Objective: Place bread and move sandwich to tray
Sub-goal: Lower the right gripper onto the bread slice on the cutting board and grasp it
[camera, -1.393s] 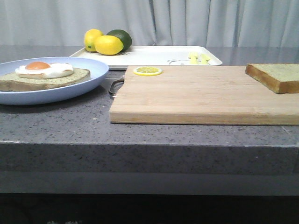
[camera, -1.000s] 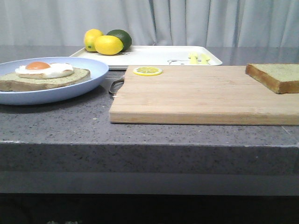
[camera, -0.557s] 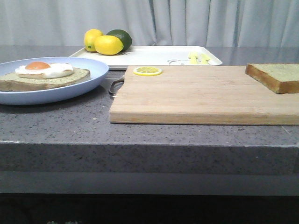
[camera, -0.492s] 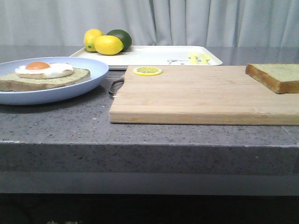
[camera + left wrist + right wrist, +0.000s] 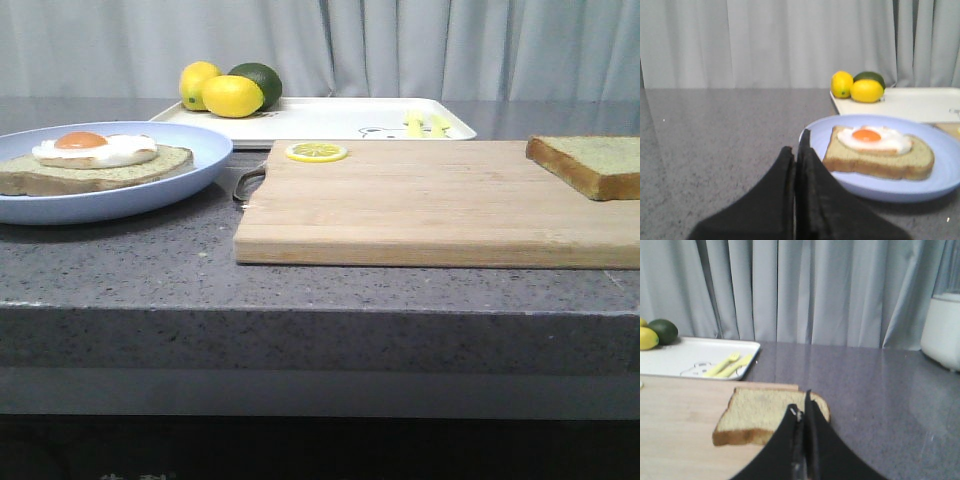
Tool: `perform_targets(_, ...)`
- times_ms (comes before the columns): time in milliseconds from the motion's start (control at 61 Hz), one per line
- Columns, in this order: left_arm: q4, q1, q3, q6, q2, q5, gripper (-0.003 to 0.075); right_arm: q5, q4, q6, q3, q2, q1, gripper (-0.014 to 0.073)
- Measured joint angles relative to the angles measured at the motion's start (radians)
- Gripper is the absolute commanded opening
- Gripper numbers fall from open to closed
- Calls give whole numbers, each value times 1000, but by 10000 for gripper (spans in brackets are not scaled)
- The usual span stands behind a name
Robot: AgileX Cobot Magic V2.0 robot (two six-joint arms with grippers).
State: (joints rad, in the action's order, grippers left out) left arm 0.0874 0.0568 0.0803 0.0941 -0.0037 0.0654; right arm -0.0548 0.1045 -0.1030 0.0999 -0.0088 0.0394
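No change over the last second: bread (image 5: 590, 164) untouched on the board (image 5: 430, 205), both hands (image 5: 796, 159) (image 5: 804, 412) closed and empty, task not started.

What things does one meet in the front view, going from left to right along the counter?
plate with the sandwich → lemon slice → cutting board → bread

On the table (image 5: 150, 270), the plate (image 5: 190, 175) with the sandwich (image 5: 95, 165) lies left of the board (image 5: 430, 205). The bread (image 5: 590, 162) sits on the board's right end. The tray (image 5: 330, 118) lies behind.
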Motion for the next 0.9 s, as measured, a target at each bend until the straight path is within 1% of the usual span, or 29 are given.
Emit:
perform_targets(131, -21, 0, 134, 0, 0, 77, -18, -76, 0, 0, 142, 0, 0, -118)
perform_targets(262, -27, 0, 302, 0, 19, 211, -18, -161, 0, 0, 296, 33, 0, -118)
perform_targets(377, -30, 0, 459, 0, 110, 340, -18, -255, -16, 0, 420, 120, 0, -118)
perform_targets(508, -30, 0, 585, 0, 241, 458, -18, -399, -53, 0, 533, 238, 0, -118)
perform_targets(639, -30, 0, 622, 0, 342, 508, -18, -499, -62, 0, 569, 324, 0, -118)
perform_targets(787, -34, 0, 623, 0, 421, 526, -18, -594, -66, 0, 569, 401, 0, -118)
perform_targets(902, -34, 0, 623, 0, 463, 528, -18, -637, -66, 0, 569, 434, 0, -118)
